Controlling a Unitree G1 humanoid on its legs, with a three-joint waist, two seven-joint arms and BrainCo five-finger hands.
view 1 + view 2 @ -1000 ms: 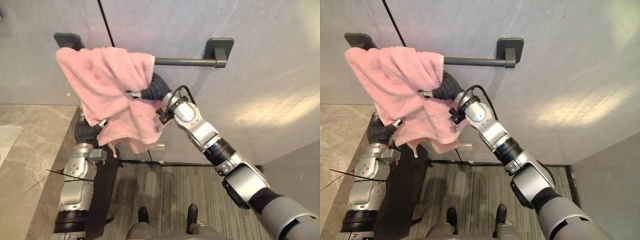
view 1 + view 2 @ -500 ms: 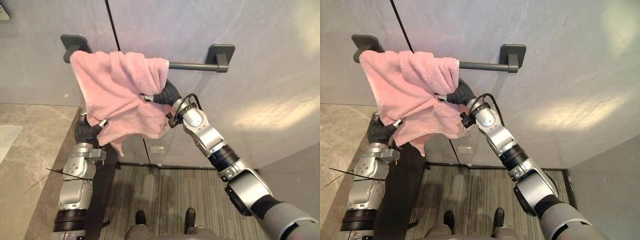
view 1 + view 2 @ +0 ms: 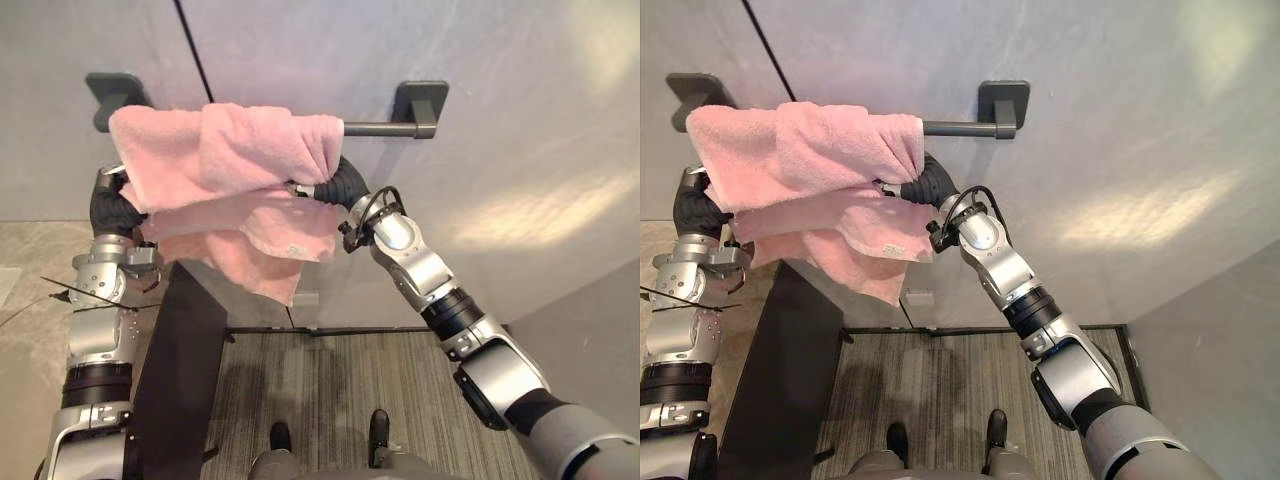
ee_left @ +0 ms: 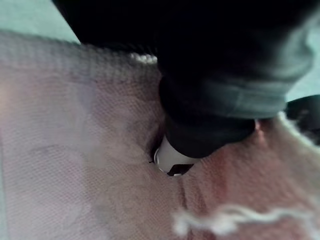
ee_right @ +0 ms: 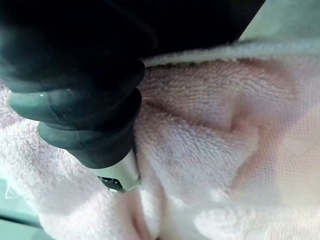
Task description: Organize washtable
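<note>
A: Where was the pink towel [image 3: 220, 165] at that moment?

B: It was draped over the dark towel bar [image 3: 378, 128] on the grey wall [image 3: 520, 110]. It covered the bar's nine o'clock stretch and left the three o'clock end bare up to its bracket [image 3: 420, 98].

A: What had just changed?

B: Half a second earlier it hung bunched, with one corner sagging toward six o'clock. Now it lay wider and more level along the bar. The left hand [image 3: 108, 207] had risen from beneath the cloth to its nine o'clock edge. The right hand [image 3: 336, 186] stayed at the three o'clock edge, just under the bar. The head camera had shifted too, so some of the difference was only framing.

A: And the fingers?

B: They were closed on the cloth in either hand. Each hand had a finger pressed into the terry in the wrist views.

A: What did that mean for the task?

B: I'd judge the hanging step was nearly done. The bar seemed to carry the towel, though a flap hung uneven toward five o'clock. A careless release might have dragged it off.
</note>
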